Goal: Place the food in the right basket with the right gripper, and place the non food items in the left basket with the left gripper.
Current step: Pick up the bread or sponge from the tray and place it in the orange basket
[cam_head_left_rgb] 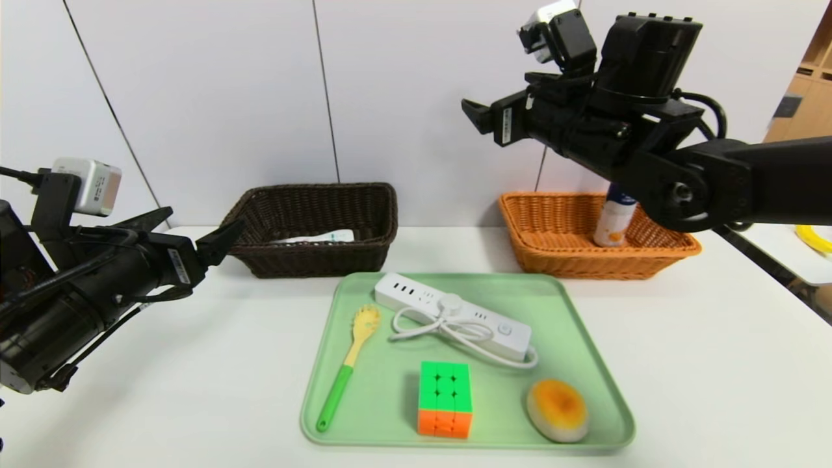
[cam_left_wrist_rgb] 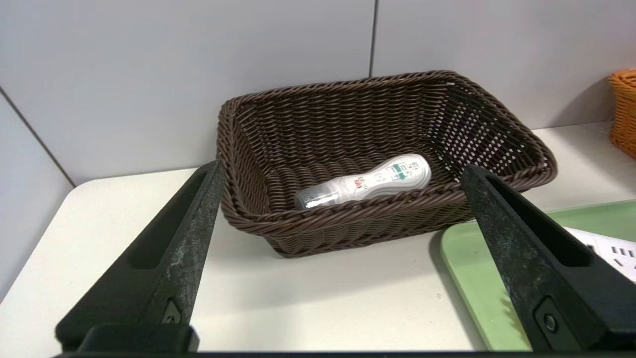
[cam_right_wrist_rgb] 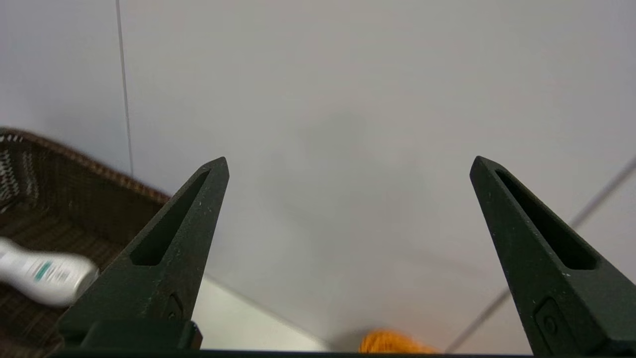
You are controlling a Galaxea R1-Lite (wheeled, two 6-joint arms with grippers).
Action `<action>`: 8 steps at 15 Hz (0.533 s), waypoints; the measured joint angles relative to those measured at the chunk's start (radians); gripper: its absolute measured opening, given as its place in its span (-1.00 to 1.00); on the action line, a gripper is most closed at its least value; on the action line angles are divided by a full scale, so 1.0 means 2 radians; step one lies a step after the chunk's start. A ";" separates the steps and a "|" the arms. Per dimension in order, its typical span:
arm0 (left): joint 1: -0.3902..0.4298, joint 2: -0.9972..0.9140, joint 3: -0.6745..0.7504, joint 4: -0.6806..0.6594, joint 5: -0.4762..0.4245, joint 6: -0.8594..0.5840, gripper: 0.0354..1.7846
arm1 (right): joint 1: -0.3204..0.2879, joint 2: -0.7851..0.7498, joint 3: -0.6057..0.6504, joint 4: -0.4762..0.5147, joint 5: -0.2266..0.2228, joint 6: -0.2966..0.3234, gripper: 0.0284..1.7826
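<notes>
A green tray (cam_head_left_rgb: 585, 364) holds a white power strip (cam_head_left_rgb: 455, 315), a green-handled yellow pasta spoon (cam_head_left_rgb: 348, 364), a colour cube (cam_head_left_rgb: 445, 398) and a bread roll (cam_head_left_rgb: 558, 409). The dark brown left basket (cam_head_left_rgb: 312, 227) holds a white bottle (cam_left_wrist_rgb: 367, 181). The orange right basket (cam_head_left_rgb: 559, 237) holds a standing white bottle with an orange label (cam_head_left_rgb: 612, 224). My left gripper (cam_head_left_rgb: 195, 234) is open and empty, low at the left, in front of the brown basket (cam_left_wrist_rgb: 387, 149). My right gripper (cam_head_left_rgb: 478, 114) is open and empty, raised high above the gap between the baskets, pointing at the wall.
The white table (cam_head_left_rgb: 715, 364) runs to a right edge, with yellow cable (cam_head_left_rgb: 816, 239) beyond it. A grey panelled wall (cam_head_left_rgb: 390, 91) stands close behind both baskets. A corner of the orange basket (cam_right_wrist_rgb: 390, 343) and part of the brown basket (cam_right_wrist_rgb: 59, 219) show in the right wrist view.
</notes>
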 joint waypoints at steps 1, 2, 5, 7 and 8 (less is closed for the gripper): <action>0.000 0.000 0.000 0.000 0.000 0.000 0.89 | 0.000 -0.025 0.028 0.023 -0.009 0.014 0.88; 0.000 0.000 0.000 0.000 0.000 0.001 0.89 | 0.000 -0.051 0.058 0.045 -0.022 0.031 0.89; 0.000 0.001 0.001 0.000 0.000 0.002 0.89 | -0.002 -0.112 0.141 0.064 -0.046 0.065 0.90; 0.000 0.001 0.001 0.000 0.000 0.004 0.89 | 0.000 -0.147 0.197 0.066 -0.054 0.079 0.90; 0.000 0.000 0.002 0.000 0.000 0.004 0.89 | 0.000 -0.161 0.225 0.067 -0.059 0.083 0.90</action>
